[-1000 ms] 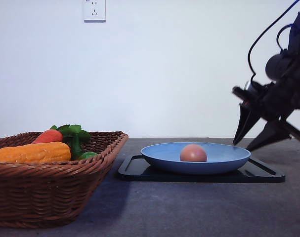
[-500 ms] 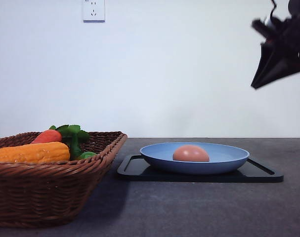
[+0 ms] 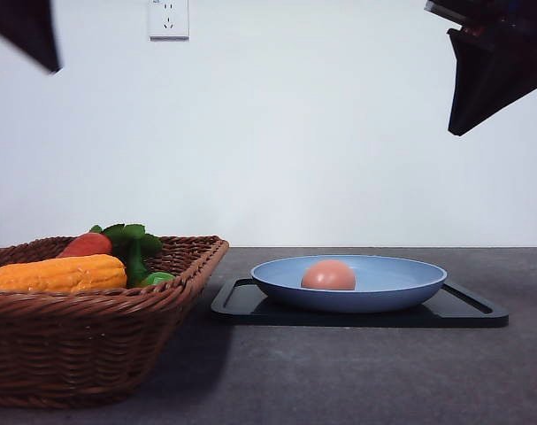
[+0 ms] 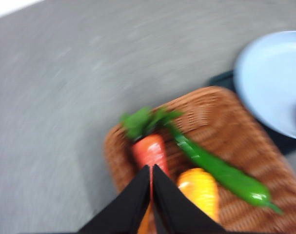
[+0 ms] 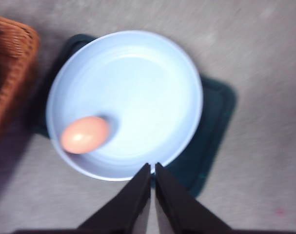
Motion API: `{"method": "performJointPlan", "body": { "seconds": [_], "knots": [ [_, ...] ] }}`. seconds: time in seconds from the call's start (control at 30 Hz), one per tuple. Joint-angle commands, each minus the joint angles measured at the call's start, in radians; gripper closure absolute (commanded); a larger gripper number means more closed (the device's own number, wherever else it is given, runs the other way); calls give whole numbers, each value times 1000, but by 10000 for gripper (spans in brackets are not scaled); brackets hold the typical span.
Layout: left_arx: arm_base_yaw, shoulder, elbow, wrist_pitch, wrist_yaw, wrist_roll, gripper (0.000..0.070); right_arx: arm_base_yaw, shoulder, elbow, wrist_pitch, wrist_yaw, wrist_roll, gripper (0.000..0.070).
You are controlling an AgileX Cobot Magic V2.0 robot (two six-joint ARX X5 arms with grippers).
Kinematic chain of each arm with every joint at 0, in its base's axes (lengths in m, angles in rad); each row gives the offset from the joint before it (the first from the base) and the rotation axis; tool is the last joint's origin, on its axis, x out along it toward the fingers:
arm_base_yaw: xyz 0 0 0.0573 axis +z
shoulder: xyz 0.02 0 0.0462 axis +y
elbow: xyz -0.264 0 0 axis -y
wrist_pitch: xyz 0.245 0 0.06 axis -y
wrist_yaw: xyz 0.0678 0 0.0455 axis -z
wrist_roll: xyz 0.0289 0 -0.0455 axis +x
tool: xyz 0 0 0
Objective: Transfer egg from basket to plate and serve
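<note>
The brownish-pink egg [image 3: 328, 275] [image 5: 84, 134] lies loose in the light blue plate [image 3: 401, 282] [image 5: 138, 87], left of its middle in the front view. The woven basket [image 3: 82, 354] [image 4: 235, 131] stands at the left of the table. High at the top right of the front view, my right gripper [image 3: 463, 124] [image 5: 152, 168] is shut and empty, well above the plate. My left gripper [image 3: 47, 62] [image 4: 151, 168] is shut too, raised high over the basket with nothing in it.
The plate rests on a flat black tray [image 3: 463, 312] [image 5: 216, 112]. In the basket lie a carrot with green leaves [image 3: 87, 243] [image 4: 150, 151], a yellow-orange vegetable [image 3: 56, 273] [image 4: 199, 192] and a green pepper [image 4: 221, 170]. Bare grey table [image 3: 356, 372] runs along the front.
The right gripper has risen from beside the plate to the top right and shut. The egg has rolled a little leftward in the plate. The left gripper has come into the top left.
</note>
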Motion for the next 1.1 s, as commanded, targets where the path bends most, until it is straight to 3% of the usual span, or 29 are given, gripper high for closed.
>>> {"method": "performJointPlan", "body": {
  "seconds": [0.0, 0.13, 0.33, 0.53, 1.07],
  "knots": [
    [6, -37, -47, 51, 3, -54, 700, 23, -40, -57, 59, 62, -7, 700],
    [12, -157, -216, 173, 3, -112, 700, 65, -168, -230, 215, 127, 4, 700],
    [7, -360, -437, 305, 6, -231, 700, 95, -353, -497, 492, 138, 18, 700],
    [-1, -513, -535, 331, 6, -261, 700, 108, -455, -660, 677, 138, 48, 700],
    [-1, -538, -535, 335, 6, -259, 700, 108, -459, -663, 685, 138, 49, 700]
  ]
}}
